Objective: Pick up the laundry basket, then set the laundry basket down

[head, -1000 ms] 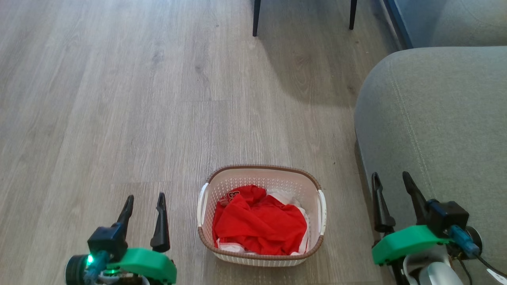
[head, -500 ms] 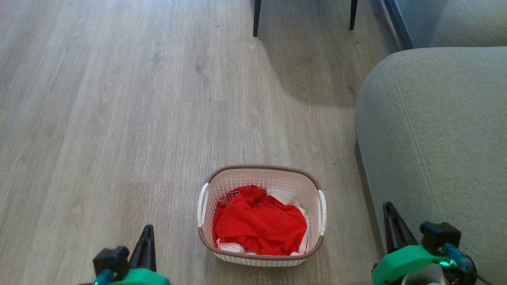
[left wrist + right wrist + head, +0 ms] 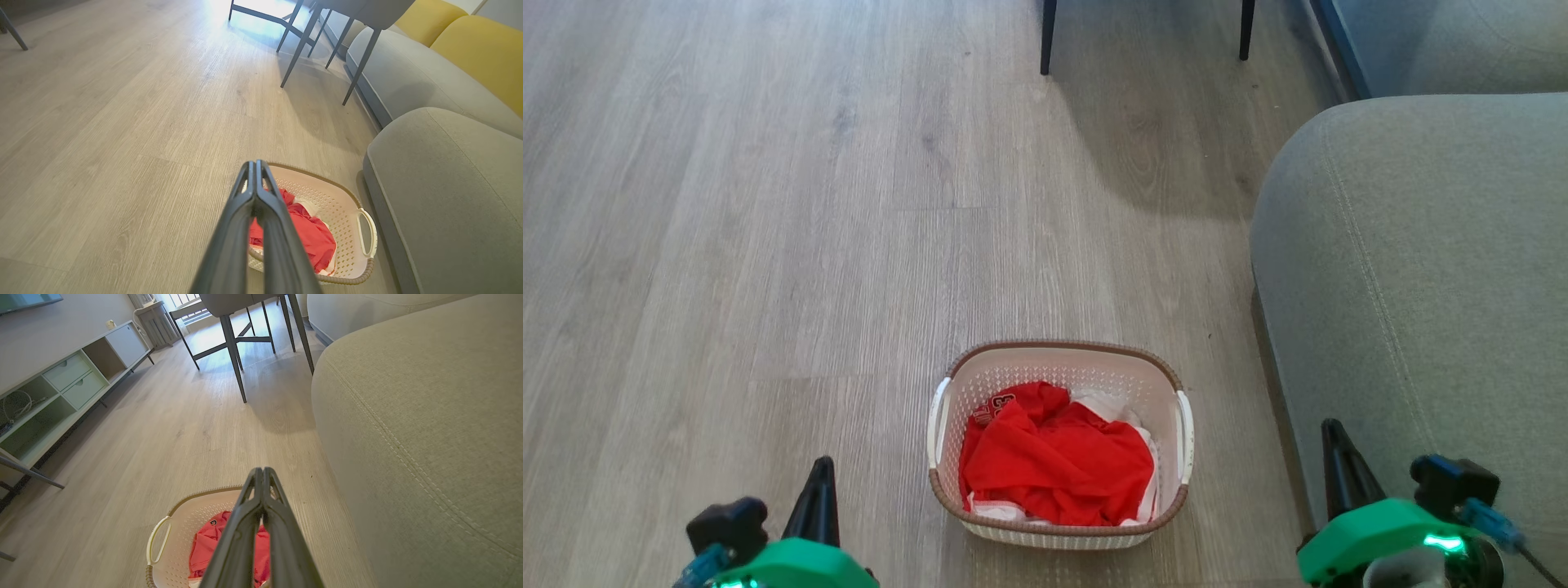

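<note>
The laundry basket (image 3: 1062, 346) stands upright on the wooden floor (image 3: 768, 245), close to the front edge of a gray sofa (image 3: 1421, 286), with a narrow strip of floor between them. Its wall is cream-white with many small holes, its rim is brown, and it has one white handle (image 3: 934, 418) on each short side. Inside it lies a crumpled red garment (image 3: 1054, 465) on top of some white cloth (image 3: 1107, 404).

The left gripper (image 3: 822, 469) is on the left side of the basket and does not touch it. In the left wrist view its two dark fingers (image 3: 245, 228) are pressed together up to the tips, and nothing is between them. In that view they cross in front of the near part of the basket (image 3: 343, 204).

The right gripper (image 3: 1334, 437) is on the right side of the basket, in front of the sofa edge, and is also apart from the basket. In the right wrist view this gripper (image 3: 261, 470) is closed in the same way, tips together, and it holds nothing. The basket (image 3: 192, 516) with one handle shows below and to the left of its fingers.

Farther away on the floor stand thin dark furniture legs (image 3: 1048, 37). The left wrist view shows yellow cushions (image 3: 482, 53) on the sofa. The right wrist view shows a low pale shelf unit (image 3: 61, 384) along the wall.
</note>
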